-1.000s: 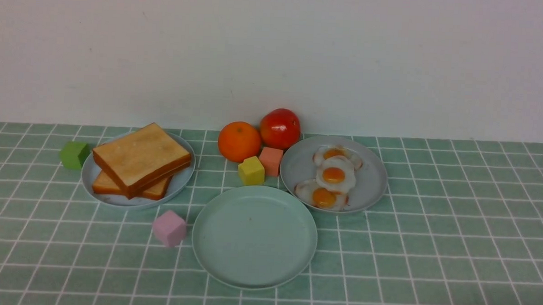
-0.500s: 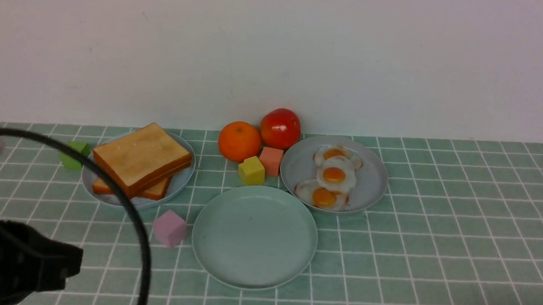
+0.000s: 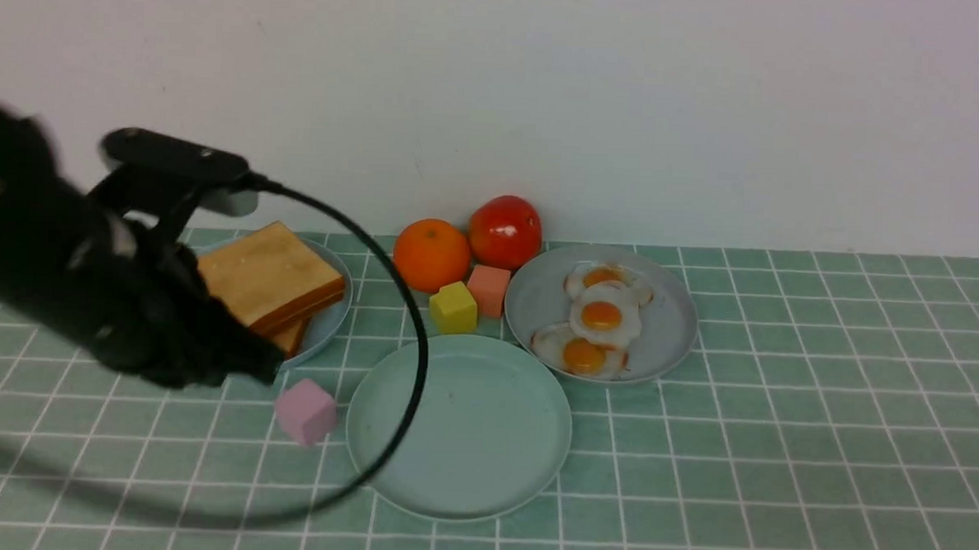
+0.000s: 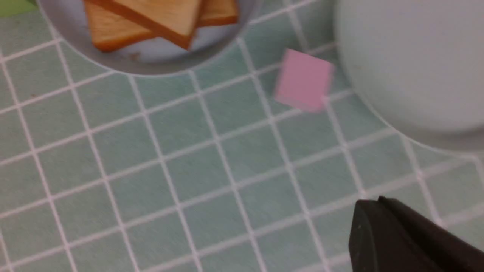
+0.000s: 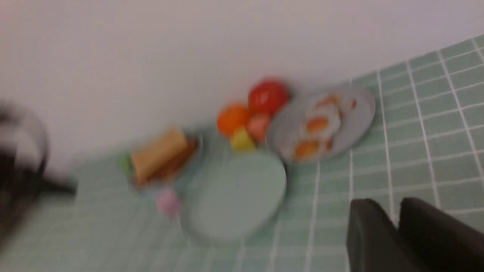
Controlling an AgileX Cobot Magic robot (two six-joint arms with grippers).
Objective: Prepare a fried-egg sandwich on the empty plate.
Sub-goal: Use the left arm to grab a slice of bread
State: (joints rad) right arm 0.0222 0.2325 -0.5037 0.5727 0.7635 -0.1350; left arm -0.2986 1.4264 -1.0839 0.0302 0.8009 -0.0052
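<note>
The pale mint-green plate [image 3: 458, 426] lies empty at the front centre. No fried-egg sandwich is in view. Two toast slices [image 3: 270, 278] are stacked on a light-blue plate [image 3: 326, 322] at the left. Three fried eggs [image 3: 601, 315] lie on a grey-blue plate [image 3: 669, 324] at the right. My left gripper [image 3: 262, 368] is shut and empty, hovering at the toast plate's near edge; in the left wrist view [image 4: 372, 204] the toast [image 4: 159, 19] shows beyond it. My right gripper [image 5: 389, 206] is closing and empty, out of the front view.
A pink cube [image 3: 306, 412] sits between the toast plate and the mint plate. An orange [image 3: 431, 254], a tomato [image 3: 505, 230], a yellow cube [image 3: 453, 307] and a salmon cube [image 3: 489, 290] stand behind the mint plate. My left arm's cable [image 3: 414, 387] loops over the mint plate's left side.
My left arm has swung in from the lower left, up and forward to the toast plate, now covering the green cube and part of the toast. Nothing on the table moved.
</note>
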